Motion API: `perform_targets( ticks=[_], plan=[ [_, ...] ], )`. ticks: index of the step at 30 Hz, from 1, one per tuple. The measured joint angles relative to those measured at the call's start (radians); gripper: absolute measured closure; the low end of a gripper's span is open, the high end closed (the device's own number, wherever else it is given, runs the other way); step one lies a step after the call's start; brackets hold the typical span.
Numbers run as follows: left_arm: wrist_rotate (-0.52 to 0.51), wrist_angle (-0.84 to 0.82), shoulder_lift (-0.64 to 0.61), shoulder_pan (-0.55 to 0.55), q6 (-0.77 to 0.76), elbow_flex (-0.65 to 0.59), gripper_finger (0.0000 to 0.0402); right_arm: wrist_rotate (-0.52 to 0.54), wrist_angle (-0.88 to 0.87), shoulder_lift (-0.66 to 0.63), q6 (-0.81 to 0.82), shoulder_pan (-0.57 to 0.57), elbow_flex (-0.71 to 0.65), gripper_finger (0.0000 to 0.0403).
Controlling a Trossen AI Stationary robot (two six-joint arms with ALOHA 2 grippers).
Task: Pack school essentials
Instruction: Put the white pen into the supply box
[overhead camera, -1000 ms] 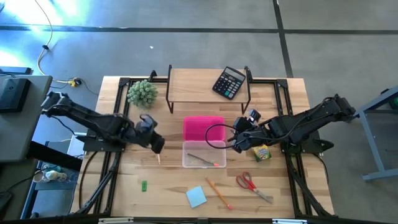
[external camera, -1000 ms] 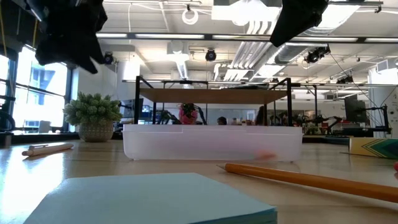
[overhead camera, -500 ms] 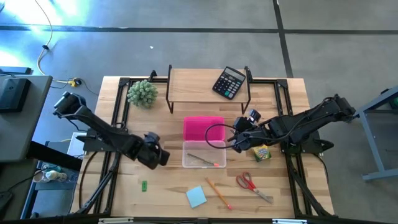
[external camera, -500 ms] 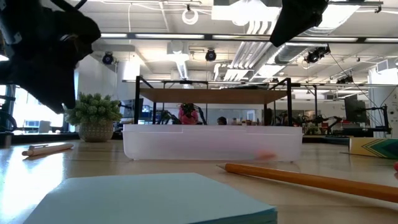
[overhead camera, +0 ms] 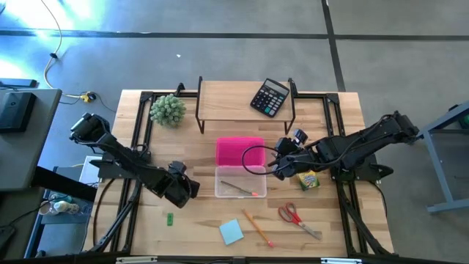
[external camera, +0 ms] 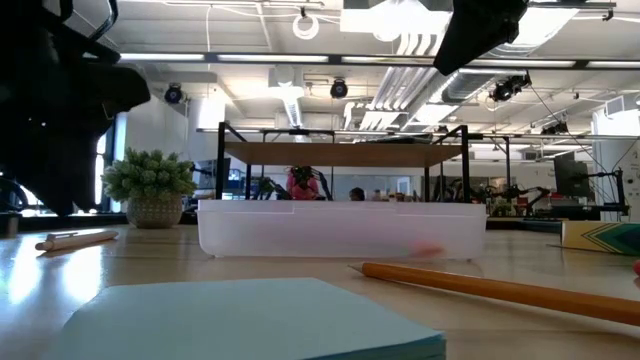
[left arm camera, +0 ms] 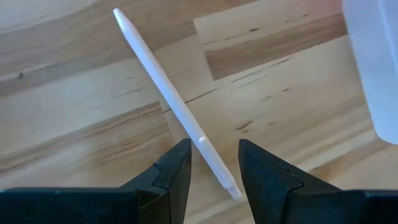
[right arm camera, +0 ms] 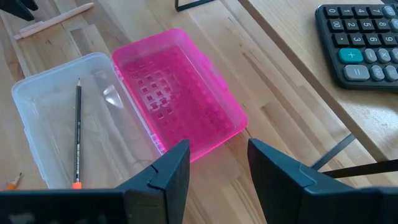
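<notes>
A pale pen lies flat on the table to the left of the clear box (overhead camera: 240, 183). My left gripper (left arm camera: 214, 168) hangs open just above the pen's near end, one finger on each side, touching nothing. In the low view the pen (external camera: 75, 239) lies below the dark left arm (external camera: 50, 110). My right gripper (right arm camera: 217, 168) is open and hovers just to the right of the pink lid (right arm camera: 180, 93). The clear box holds a dark pencil (right arm camera: 77, 130). The crayon box (overhead camera: 308, 180), red scissors (overhead camera: 297, 218), orange pencil (overhead camera: 256, 227), blue note pad (overhead camera: 231, 232) and green eraser (overhead camera: 169, 218) rest on the table.
A wooden shelf on black legs (overhead camera: 245, 99) stands at the far side and carries the black calculator (overhead camera: 270, 97). The green ball plant (overhead camera: 168, 110) sits at the far left. Bare wood lies between the eraser and the note pad.
My left gripper has moved toward the table's near edge and down, from beside the pink lid to over the pale pen. The pen has not shifted. My right arm has kept still.
</notes>
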Motion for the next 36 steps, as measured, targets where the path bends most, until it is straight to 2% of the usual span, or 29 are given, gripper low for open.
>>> perform_targets(
  ticks=[9,20,32,36],
  plan=[
    [0.008,0.01,0.07,0.0,-0.028,0.0,0.0278,0.0,0.0,0.0,0.0,0.0,0.0,0.025],
    [0.065,0.017,0.137,-0.004,-0.017,0.005,0.0283,0.0,0.0,0.0,0.0,0.0,0.0,0.025],
    [0.085,0.024,0.127,-0.012,0.108,0.002,0.0386,0.0,0.0,0.0,0.0,0.0,0.0,0.025],
    [0.076,0.023,0.122,-0.012,0.14,0.002,0.0393,0.0,0.0,-0.007,0.008,0.0,0.0,0.025]
  ],
)
